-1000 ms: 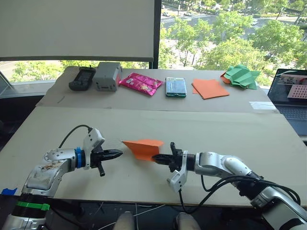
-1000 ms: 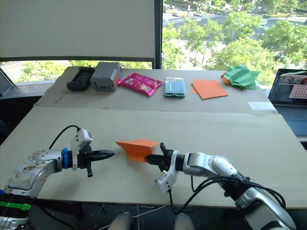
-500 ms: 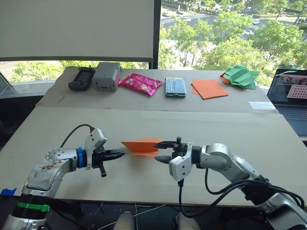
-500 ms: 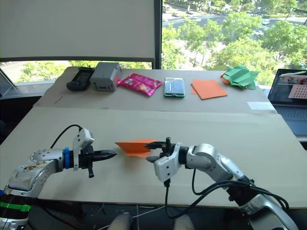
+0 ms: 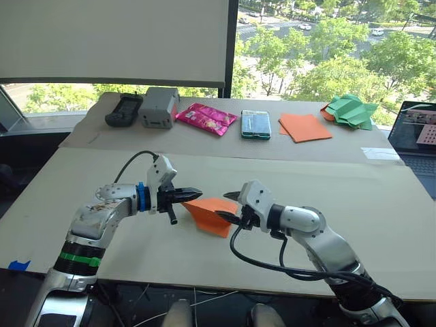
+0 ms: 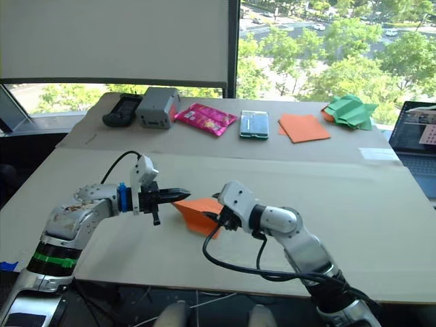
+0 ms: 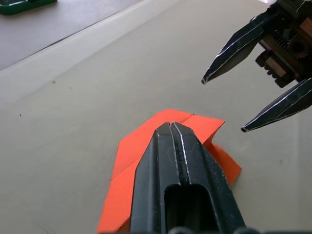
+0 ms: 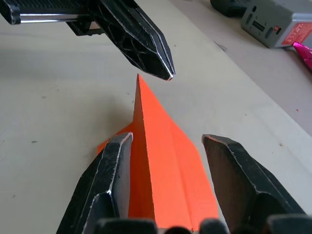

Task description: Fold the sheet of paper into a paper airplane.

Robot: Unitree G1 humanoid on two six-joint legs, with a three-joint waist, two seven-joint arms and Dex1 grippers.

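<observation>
The orange sheet of paper (image 5: pixel 206 213) lies on the tan table, folded into a pointed paper airplane shape with a raised middle ridge (image 8: pixel 141 161). My right gripper (image 5: pixel 227 208) is open at the sheet's right end, one finger on each side of the ridge, gripping nothing. From the left, my left gripper (image 5: pixel 194 193) is shut and empty. Its tip (image 8: pixel 165 72) hovers right at the pointed nose, and I cannot tell whether it touches the paper. In the left wrist view the shut left gripper (image 7: pixel 171 126) sits over the orange paper, with the open right fingers (image 7: pixel 229 48) beyond.
Along the far strip of the table stand a black device (image 5: pixel 125 109), a grey box (image 5: pixel 159 107), a pink packet (image 5: pixel 206 118), a small flat case, a smooth orange sheet (image 5: pixel 304 127) and a green paper shape (image 5: pixel 349 111). A laptop (image 5: pixel 417 133) sits at the right edge.
My right gripper let go of the paper's tail and opened, then turned to straddle the ridge. The left arm moved right to the nose. The camera has also shifted.
</observation>
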